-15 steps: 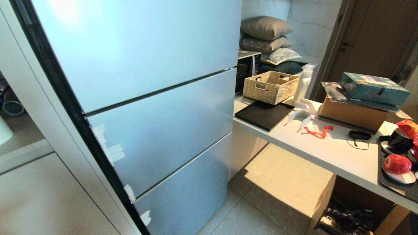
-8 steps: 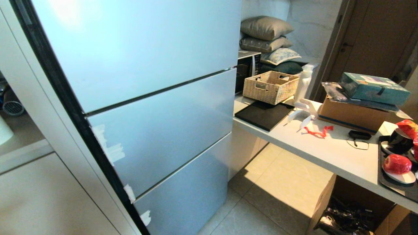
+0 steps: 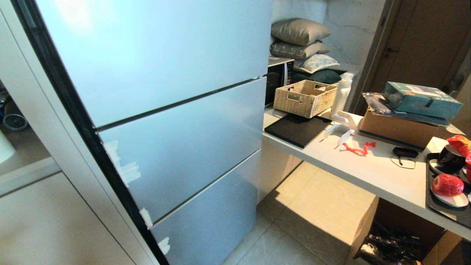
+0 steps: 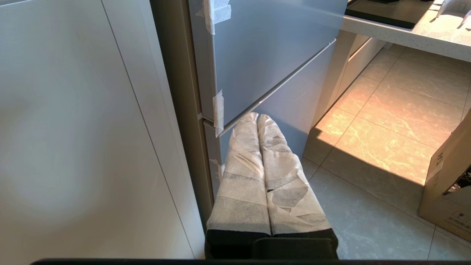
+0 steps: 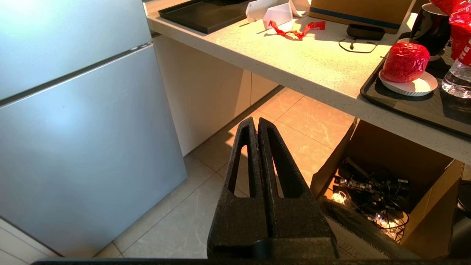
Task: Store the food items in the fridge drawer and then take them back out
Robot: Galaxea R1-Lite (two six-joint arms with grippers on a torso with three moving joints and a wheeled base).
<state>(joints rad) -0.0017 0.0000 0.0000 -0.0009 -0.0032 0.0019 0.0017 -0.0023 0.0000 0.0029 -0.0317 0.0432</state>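
Fridge: the fridge (image 3: 176, 147) stands closed, with all its door panels flush, so the fridge drawer is hidden inside and out of sight.
Food item: one round food item in crinkled red wrapping sits on a small white plate (image 3: 454, 200) in a dark tray (image 3: 432, 200) at the tabletop's (image 3: 368, 169) right end; a second one cannot be made out.
Left tool: the left tool (image 4: 257, 118), wrapped in white cloth, has its fingers pressed together and holds nothing, and it hangs low near the fridge's taped corner.
Right tool: the right tool (image 5: 257, 121) has its black fingers together and empty, over the floor between the fridge and an open cardboard box (image 5: 390, 184).
Stage: probably the very start, with nothing yet opened or picked up.
Risk, door: a closed tool cannot hook the door's edge, and a push at the wrong seam would open the wrong compartment.
Risk, food item: the food item is wrapped and round and may roll off its plate if nudged by the nearby cup (image 3: 449, 159) or bottle (image 5: 456, 79) side.
Risk, reach: the tabletop's edge and the box crowd the right arm's path.
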